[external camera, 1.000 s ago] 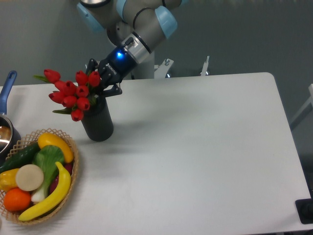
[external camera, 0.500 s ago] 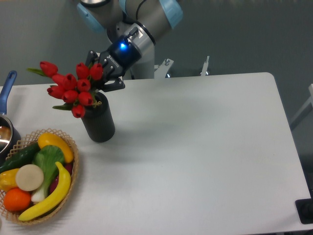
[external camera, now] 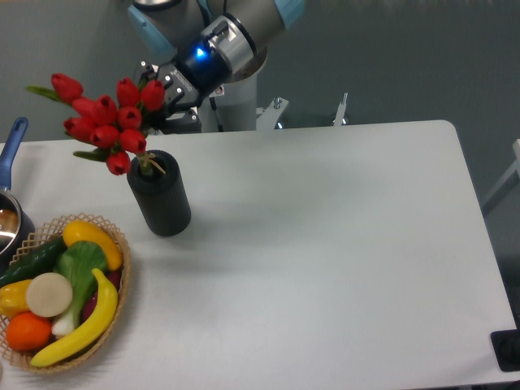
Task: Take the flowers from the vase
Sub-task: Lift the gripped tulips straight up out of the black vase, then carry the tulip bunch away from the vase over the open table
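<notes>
Standing upright on the smooth white table (external camera: 341,244) is the vase (external camera: 160,195), a matte black cylinder with a rounded shoulder and a small round mouth. The flowers (external camera: 106,122) are hanging just above that mouth, a tight bunch of glossy red tulip buds with a few green leaves sticking out to the left. The tied stems are showing right at the rim of the vase, their ends still down inside it. The gripper (external camera: 166,97), dark with a blue light glowing on its wrist, is closing its fingers around the bunch from the right side and holding it up. At the front left corner a woven wicker basket (external camera: 122,284) is lying full of plastic-looking fruit and vegetables: yellow bananas, an orange, a green cucumber. A blue-handled pot (external camera: 10,207) is peeking in at the left edge.
</notes>
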You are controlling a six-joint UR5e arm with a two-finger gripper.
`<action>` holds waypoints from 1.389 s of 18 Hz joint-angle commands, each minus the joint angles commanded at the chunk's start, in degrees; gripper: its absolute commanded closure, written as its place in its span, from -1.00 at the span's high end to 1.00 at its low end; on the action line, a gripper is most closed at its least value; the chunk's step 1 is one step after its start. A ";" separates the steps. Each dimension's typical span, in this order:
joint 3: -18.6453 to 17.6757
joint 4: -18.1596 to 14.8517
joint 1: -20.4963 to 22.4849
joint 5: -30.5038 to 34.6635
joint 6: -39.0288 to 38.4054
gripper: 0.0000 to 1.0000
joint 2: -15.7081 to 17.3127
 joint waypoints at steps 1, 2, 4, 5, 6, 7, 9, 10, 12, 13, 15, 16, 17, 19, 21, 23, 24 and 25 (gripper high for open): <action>0.79 0.00 0.00 -0.17 -0.71 -1.00 -0.09; 1.24 0.00 0.09 -0.61 -0.97 -1.00 -0.18; 1.59 0.00 0.09 -0.79 -1.76 -1.00 0.00; 1.94 0.00 0.26 -0.79 -1.94 -1.00 0.09; 2.38 0.00 0.26 -0.79 -2.38 -1.00 0.09; 3.08 0.00 0.26 -0.70 -2.91 -1.00 0.17; 4.93 0.00 0.53 -0.79 -4.14 -1.00 0.17; 5.45 0.00 0.53 -0.79 -4.66 -1.00 0.26; 6.68 0.00 0.70 -0.70 -5.37 -1.00 0.35; 7.39 0.00 1.14 -0.62 -5.37 -1.00 0.26; 8.62 0.00 3.15 -0.62 -5.28 -1.00 0.26; 9.23 0.00 3.95 -0.53 -5.20 -1.00 0.26; 9.59 0.00 4.91 -0.35 -5.11 -1.00 0.18; 9.85 0.09 7.89 0.00 -4.50 -1.00 0.09; 10.12 0.09 10.10 0.17 -3.62 -1.00 -0.26; 10.12 0.09 11.16 0.52 -1.17 -1.00 -0.88; 10.12 0.35 11.60 0.61 -0.11 -1.00 -1.58; 10.21 0.44 12.04 0.96 0.86 -1.00 -2.54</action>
